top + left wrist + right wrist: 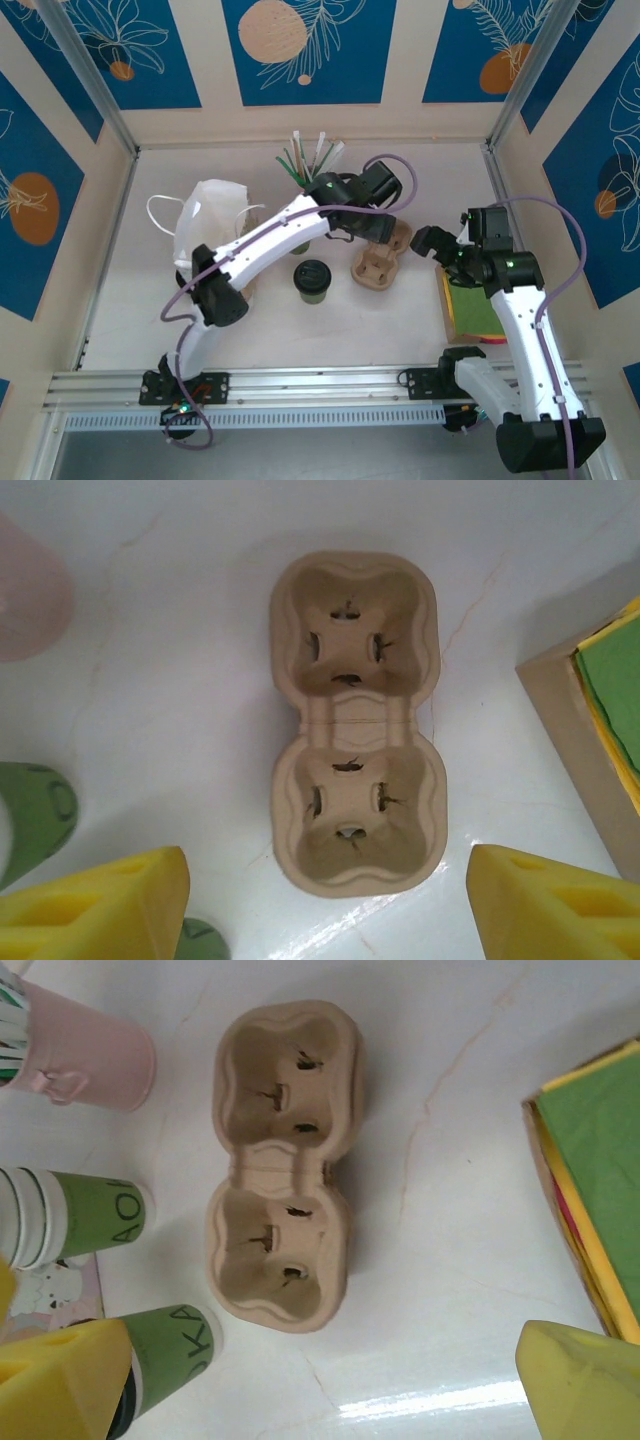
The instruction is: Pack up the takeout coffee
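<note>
While both grippers hover around one cup carrier, my first worry is a clash. The left gripper hangs right over it and the right gripper points at it from just beside, so any careless move could knock them together.

The carrier is thin pulp. If the left fingers squeeze its rim off-centre, I judge it could buckle or tip.

The coffee stands upright on the table, lid on, just left of the carrier and not in it. The left forearm passes close behind the coffee, so a low swing back could topple it or the pink cup of straws.

The left arm reaches diagonally from its base across the table, wrist bent down over the carrier. Its yellow fingertips stand apart on either side of the carrier's near end, touching nothing that I can see, and they hold nothing.

The right arm rises from its base and leans in over the tray of napkins. Its jaws are spread wide and empty.
</note>
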Robot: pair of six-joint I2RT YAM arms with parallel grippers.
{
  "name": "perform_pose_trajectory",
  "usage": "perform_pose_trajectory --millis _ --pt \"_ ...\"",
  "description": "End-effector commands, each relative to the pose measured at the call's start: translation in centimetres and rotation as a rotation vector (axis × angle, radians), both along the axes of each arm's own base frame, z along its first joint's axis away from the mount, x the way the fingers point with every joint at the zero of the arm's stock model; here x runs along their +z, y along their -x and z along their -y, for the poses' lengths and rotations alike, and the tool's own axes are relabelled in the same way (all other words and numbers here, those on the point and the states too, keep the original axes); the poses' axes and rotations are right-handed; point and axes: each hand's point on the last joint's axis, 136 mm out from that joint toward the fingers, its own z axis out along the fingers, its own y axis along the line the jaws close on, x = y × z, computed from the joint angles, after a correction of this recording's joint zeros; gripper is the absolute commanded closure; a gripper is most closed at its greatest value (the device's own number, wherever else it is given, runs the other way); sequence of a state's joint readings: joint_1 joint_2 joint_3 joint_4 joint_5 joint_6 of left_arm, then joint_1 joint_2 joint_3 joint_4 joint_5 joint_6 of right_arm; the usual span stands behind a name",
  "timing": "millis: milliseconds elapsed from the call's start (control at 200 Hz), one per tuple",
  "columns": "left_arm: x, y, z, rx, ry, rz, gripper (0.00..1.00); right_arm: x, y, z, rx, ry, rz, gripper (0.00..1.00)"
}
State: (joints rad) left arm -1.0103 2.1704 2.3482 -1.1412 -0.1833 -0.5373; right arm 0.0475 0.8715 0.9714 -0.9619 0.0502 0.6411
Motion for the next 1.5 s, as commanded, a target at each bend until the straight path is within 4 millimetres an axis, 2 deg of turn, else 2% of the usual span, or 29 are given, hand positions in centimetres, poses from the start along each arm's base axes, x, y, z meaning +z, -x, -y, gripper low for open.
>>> perform_pose_trajectory --millis 0,80,270,560,965,1310,1495 --pt "-1.1 0.5 2.1 -0.028 0.033 -0.032 0.30 -1.3 1.6 0.4 -0.016 0.005 -0.057 0.01" --pt "-2.7 0.5 3.1 -0.042 0.028 -0.051 0.40 -1.6 1.9 0.2 -0.013 -0.008 -0.067 0.01" --pt "-6.2 0.2 4.8 -0.064 0.014 -0.080 0.46 -2.7 2.4 0.0 -0.014 -0.022 -0.088 0.01" --pt "-9.7 -0.4 5.6 -0.076 -0.027 -0.094 0.51 -2.9 2.5 0.0 -0.020 -0.033 -0.095 0.01" --pt "-11.6 -1.8 7.1 -0.102 -0.035 -0.032 0.52 -3.1 2.4 0.0 -0.020 -0.032 -0.097 0.01" --pt "-13.0 -2.3 6.3 -0.093 -0.103 -0.015 0.52 -3.1 2.4 0.1 -0.021 -0.032 -0.096 0.01" --pt "-13.6 -2.1 5.9 -0.087 -0.124 -0.034 0.56 -3.1 2.4 0.1 -0.021 -0.033 -0.097 0.01"
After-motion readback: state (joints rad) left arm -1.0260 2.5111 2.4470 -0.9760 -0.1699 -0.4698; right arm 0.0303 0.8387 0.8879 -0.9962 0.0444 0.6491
